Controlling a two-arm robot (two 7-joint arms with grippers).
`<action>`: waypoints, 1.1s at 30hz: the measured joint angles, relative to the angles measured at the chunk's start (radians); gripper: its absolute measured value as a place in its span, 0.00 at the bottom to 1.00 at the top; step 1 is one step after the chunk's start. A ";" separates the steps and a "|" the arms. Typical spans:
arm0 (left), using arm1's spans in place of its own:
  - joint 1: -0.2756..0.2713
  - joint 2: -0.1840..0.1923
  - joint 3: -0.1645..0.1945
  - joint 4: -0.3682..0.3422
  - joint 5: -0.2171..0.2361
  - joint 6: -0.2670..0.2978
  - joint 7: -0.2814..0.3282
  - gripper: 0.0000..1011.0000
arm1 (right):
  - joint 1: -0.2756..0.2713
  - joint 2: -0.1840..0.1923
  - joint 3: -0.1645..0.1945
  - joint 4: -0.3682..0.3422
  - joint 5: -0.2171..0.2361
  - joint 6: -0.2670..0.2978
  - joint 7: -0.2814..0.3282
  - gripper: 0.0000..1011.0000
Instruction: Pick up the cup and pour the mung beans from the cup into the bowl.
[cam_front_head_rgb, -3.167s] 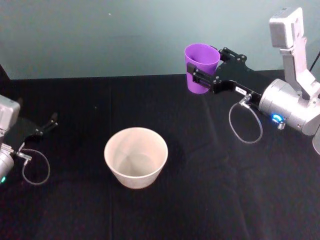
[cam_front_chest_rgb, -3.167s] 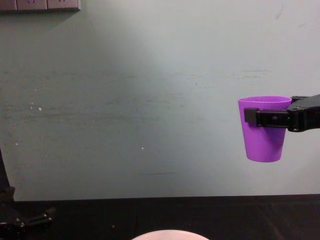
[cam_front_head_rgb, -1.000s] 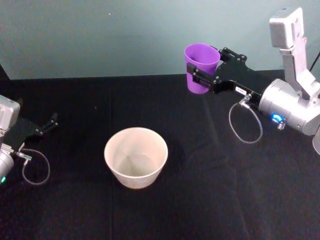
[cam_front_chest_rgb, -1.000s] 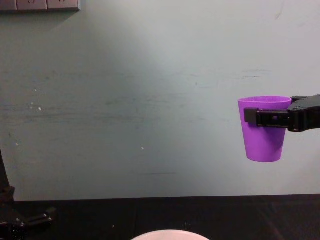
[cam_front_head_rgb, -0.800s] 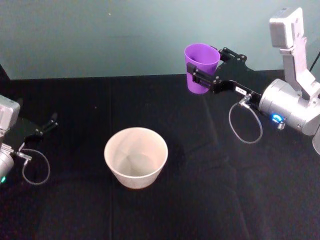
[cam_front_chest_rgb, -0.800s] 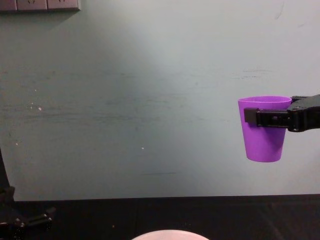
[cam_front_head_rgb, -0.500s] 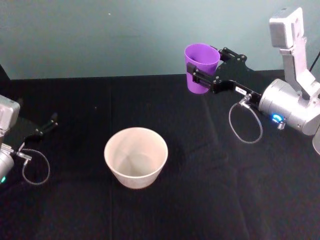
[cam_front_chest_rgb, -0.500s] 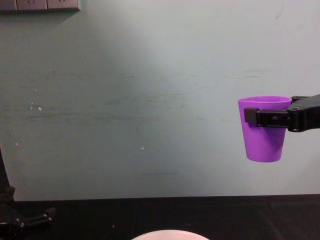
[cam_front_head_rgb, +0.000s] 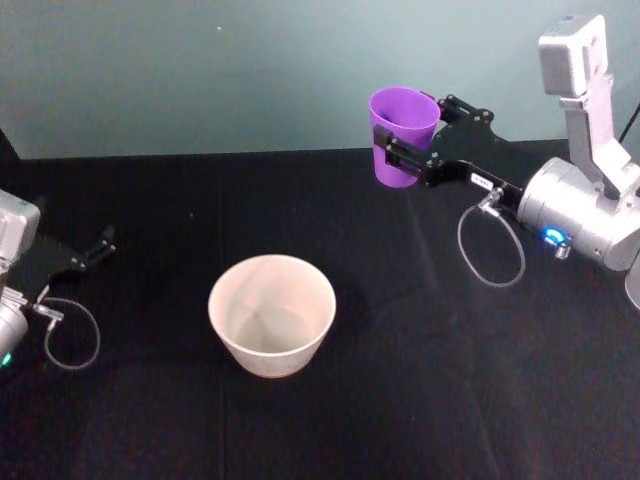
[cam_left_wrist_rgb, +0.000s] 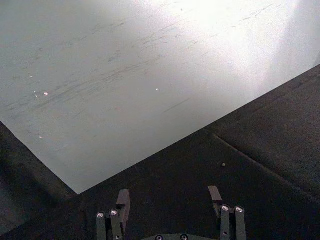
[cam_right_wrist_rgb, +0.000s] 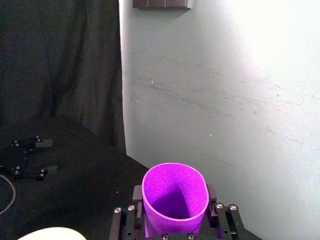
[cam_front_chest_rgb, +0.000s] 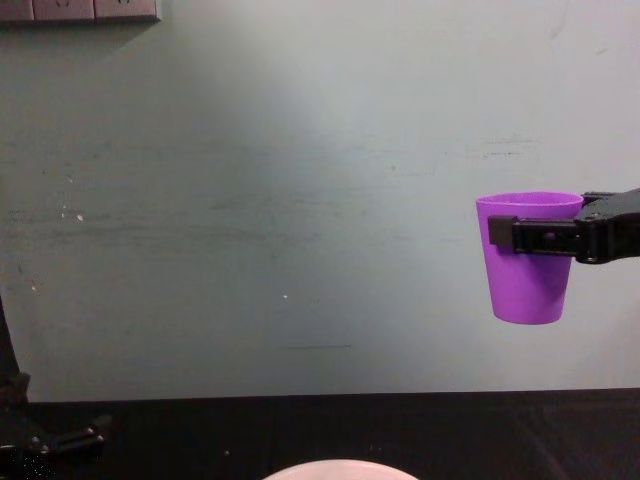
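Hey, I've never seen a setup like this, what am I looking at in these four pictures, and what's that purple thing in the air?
It is a two-armed robot, photographed by cameras on its head, chest and each wrist. The head view looks down on a black table with an empty pale bowl. The right end effector is shut on an upright purple cup, held in the air; the chest view shows it from the side. The left end effector rests open at the table's left.
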 joint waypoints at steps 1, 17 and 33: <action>0.000 0.000 0.000 0.000 0.000 0.000 0.000 1.00 | 0.000 0.000 0.000 0.000 0.000 0.000 0.000 0.71; 0.000 0.000 0.000 0.000 0.000 0.000 0.000 1.00 | 0.150 -0.051 -0.112 0.098 -0.004 0.065 0.004 0.71; 0.000 0.000 0.000 0.000 0.000 0.000 0.000 1.00 | 0.151 0.016 -0.324 0.126 -0.525 -0.226 -0.133 0.71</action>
